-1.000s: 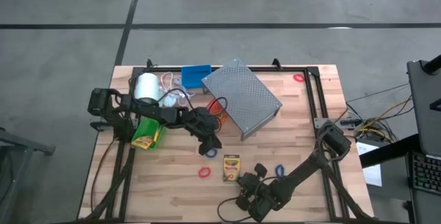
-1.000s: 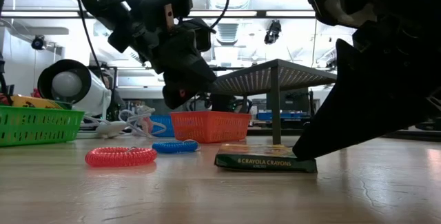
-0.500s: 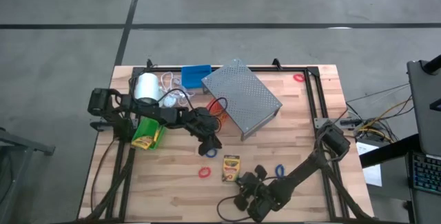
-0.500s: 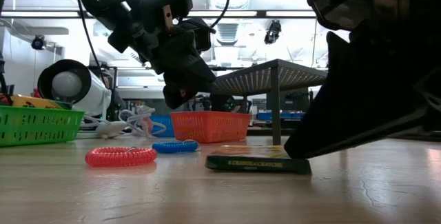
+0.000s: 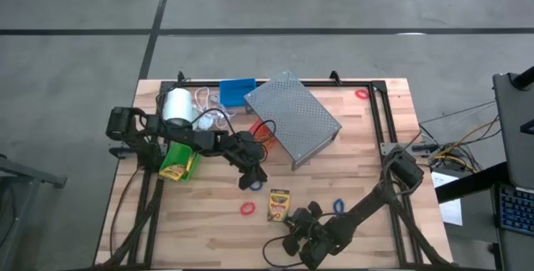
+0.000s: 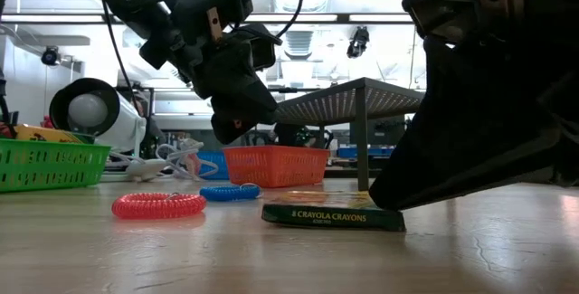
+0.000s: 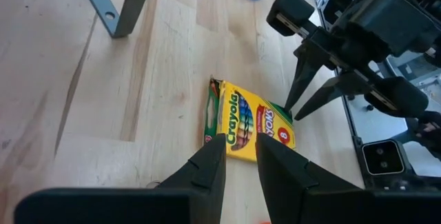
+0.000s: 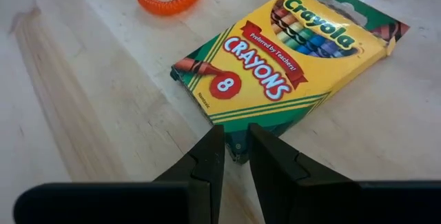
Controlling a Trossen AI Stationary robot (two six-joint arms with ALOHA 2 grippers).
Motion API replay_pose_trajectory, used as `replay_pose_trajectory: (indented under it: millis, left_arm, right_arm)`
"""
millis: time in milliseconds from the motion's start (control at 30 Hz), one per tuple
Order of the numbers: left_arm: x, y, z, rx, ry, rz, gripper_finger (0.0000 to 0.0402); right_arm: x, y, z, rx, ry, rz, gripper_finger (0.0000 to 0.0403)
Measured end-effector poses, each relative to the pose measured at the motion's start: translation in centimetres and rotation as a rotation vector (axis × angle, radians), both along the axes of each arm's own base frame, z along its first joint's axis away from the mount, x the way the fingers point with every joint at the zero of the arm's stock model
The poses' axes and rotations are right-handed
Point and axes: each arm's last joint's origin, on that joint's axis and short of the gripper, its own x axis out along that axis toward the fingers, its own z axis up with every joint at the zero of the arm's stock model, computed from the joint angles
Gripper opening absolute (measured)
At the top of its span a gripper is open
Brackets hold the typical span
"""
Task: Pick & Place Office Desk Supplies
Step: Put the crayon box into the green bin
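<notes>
Where pale wooden planks make up the table [image 5: 209,221], ringed by grey concrete floor [image 5: 334,4] with dark seams.

Crayola crayon box [image 5: 279,203], near 6 o'clock of that top: lies flat, yellow face up.

Right gripper [image 5: 292,216], at the box's 5 o'clock: sits low with fingertips at a green corner of the box, fingers a thin gap apart, clasps nothing.

Left gripper [image 5: 254,175], at the box's 11 o'clock: hangs above the wood, fingers slightly parted, empty.

Red ring band [image 5: 247,209], at the box's 9 o'clock, apart from it. Blue ring band [image 5: 339,208], at its 3 o'clock.

Green bin [image 5: 185,158], at 9 o'clock of the table: holds a second crayon box [image 5: 173,171].

Blue bin [image 5: 237,92], toward 12 o'clock, beside a white roll [image 5: 176,104]. Red-orange bin [image 6: 276,165]: stands half under the grey perforated rack [image 5: 292,117].

Beyond the far edge, in the low view: strip lights and cluttered shelving.
</notes>
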Motion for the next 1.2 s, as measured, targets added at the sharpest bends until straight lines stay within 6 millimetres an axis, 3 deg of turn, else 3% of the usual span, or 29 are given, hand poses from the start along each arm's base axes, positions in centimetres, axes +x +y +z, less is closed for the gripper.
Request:
replay_pose_trajectory:
  millis: [233, 1200]
  left_arm:
    - [0.0, -0.1, 0.0, 0.000, 0.002, -0.003, 0.0086]
    - [-0.2, -0.5, -0.5, 0.002, 0.021, -0.018, 0.0086]
  right_arm:
    - [0.7, -1.7, -0.4, -0.019, 0.105, 0.044, 0.0067]
    - [0.1, -1.4, -0.5, -0.146, 0.083, 0.065, 0.0031]
